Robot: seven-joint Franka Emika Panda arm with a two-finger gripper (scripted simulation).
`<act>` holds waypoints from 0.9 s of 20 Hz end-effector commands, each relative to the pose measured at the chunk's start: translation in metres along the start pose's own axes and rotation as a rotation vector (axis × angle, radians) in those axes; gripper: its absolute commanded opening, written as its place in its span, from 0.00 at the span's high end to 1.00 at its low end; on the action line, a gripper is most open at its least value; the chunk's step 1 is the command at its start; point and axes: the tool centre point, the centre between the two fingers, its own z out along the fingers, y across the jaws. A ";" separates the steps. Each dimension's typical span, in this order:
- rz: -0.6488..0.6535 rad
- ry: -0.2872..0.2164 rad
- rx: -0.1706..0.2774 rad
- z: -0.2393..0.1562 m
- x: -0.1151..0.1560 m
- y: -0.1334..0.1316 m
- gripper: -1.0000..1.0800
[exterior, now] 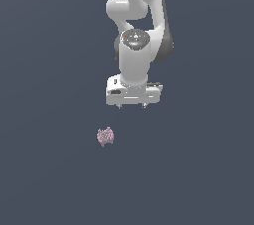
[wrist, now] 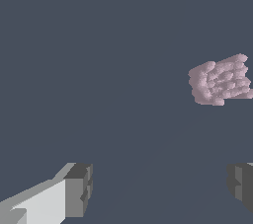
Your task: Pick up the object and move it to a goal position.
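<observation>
The object (exterior: pixel 105 136) is a small dusty-pink knobbly lump lying on the dark grey floor, below and toward the exterior view's left of the arm's hand. The wrist view shows the object (wrist: pixel 220 80) large, off to one side of the finger line. My gripper (exterior: pixel 131 105) hangs above the floor, apart from the object, with only its short fingertips (exterior: pixel 119 105) showing under the white hand. Seen from the wrist, the gripper (wrist: pixel 160 188) is open, its grey fingertips (wrist: pixel 79 188) wide apart with nothing between them.
The white arm (exterior: pixel 139 26) rises behind the hand toward the top of the exterior view. A plain dark grey floor (exterior: pixel 49 169) surrounds the object.
</observation>
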 end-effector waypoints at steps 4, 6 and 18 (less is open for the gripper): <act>-0.006 0.001 -0.004 -0.002 -0.001 -0.004 0.04; -0.016 0.001 -0.010 -0.006 -0.001 -0.009 0.04; -0.022 0.003 -0.017 -0.010 -0.002 -0.015 0.04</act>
